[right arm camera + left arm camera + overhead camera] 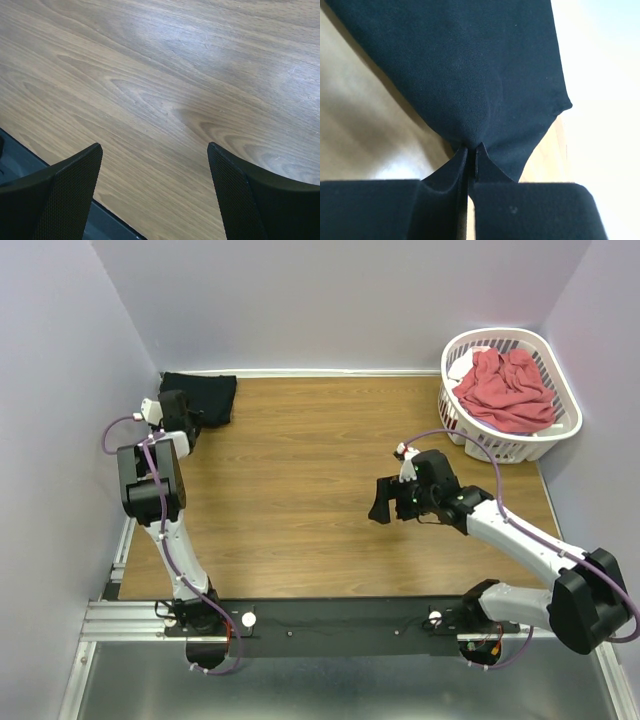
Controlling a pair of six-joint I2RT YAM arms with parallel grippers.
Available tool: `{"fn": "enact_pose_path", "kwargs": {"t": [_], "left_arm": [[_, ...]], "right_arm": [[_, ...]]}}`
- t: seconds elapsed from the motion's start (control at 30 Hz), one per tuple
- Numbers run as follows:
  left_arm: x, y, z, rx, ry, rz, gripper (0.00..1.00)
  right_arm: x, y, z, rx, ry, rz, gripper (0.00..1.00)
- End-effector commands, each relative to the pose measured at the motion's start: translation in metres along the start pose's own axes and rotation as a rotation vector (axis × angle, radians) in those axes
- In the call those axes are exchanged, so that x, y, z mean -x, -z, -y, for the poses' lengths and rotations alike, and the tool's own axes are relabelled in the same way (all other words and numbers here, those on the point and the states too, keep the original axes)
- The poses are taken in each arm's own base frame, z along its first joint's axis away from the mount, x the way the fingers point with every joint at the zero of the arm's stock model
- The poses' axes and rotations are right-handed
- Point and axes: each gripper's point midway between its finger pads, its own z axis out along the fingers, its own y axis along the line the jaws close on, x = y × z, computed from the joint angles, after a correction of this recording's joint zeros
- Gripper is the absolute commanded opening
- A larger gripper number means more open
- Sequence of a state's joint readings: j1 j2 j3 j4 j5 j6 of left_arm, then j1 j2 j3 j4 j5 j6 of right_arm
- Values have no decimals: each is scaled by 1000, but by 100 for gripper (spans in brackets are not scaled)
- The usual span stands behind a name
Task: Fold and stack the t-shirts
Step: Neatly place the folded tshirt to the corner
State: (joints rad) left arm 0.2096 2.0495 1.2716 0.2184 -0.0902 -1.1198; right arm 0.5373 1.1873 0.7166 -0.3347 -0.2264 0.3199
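Pinches black t-shirt (470,65) in left gripper (470,152), far left of basket (452,418), edges cut off; holds right gripper (155,147) fingers apart nearer it.

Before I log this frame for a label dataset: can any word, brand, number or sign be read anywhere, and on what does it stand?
None can be read in any view.
The black t-shirt, pinched in the shut left gripper, shows plain cloth with no print or tag.
The red t-shirt in the laundry basket is plain.
The open right gripper and the table carry no legible marks.
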Motion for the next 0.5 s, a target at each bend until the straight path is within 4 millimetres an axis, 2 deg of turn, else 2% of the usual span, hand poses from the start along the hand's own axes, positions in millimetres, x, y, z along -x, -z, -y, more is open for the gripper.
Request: {"fn": "enact_pose_path", "kwargs": {"t": [0.0, 0.17, 0.23, 0.27, 0.4, 0.47], "left_arm": [[6, -13, 3, 0, -29, -1, 8], [17, -26, 11, 3, -49, 23, 8], [22, -31, 21, -21, -58, 31, 9], [17, -37, 19, -23, -71, 13, 14], [18, -49, 20, -28, -90, -2, 16], [18, -52, 23, -44, -97, -5, 20]], "right_arm": [[7, 0, 5, -35, 17, 4, 92], [6, -2, 6, -41, 16, -9, 92], [6, -3, 7, -43, 17, -11, 92], [6, -4, 7, -42, 18, -13, 92], [8, -4, 6, -42, 17, -12, 92], [7, -3, 6, -44, 17, -13, 91]]}}
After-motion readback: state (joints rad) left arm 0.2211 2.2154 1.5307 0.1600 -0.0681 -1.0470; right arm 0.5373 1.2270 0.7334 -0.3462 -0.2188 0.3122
